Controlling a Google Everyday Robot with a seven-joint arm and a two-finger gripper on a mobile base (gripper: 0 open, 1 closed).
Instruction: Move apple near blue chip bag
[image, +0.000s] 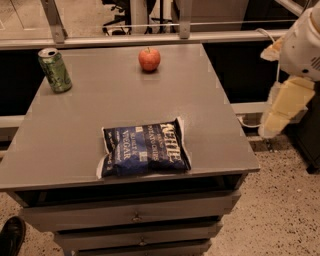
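Currently the gripper (274, 119) hangs beyond the right edge of the grey cabinet top (70, 135), out over the speckled floor (282, 210) and below the white arm housing (302, 45); it touches nothing on the surface, and whether it is open or closed cannot be told from this angle. The apple (149, 59) sits upright near the back edge of the top, a little right of the middle, with its stem pointing up and bare surface all round it. The blue chip bag (144, 148) lies flat toward the front, its lower crimped side just short of the front lip and its lettering running sideways. A wide stretch of bare grey top lies between apple and bag, so the two are well apart. To the right of the bag a strip of surface runs out to the right edge; to its left the open area is broader. A green soda can (55, 70) stands upright at the back left corner, close to the left edge and well away from both the apple and the bag. Under the top, drawer fronts (135, 217) face forward, and a dark shoe (11, 235) shows at the lower left corner.
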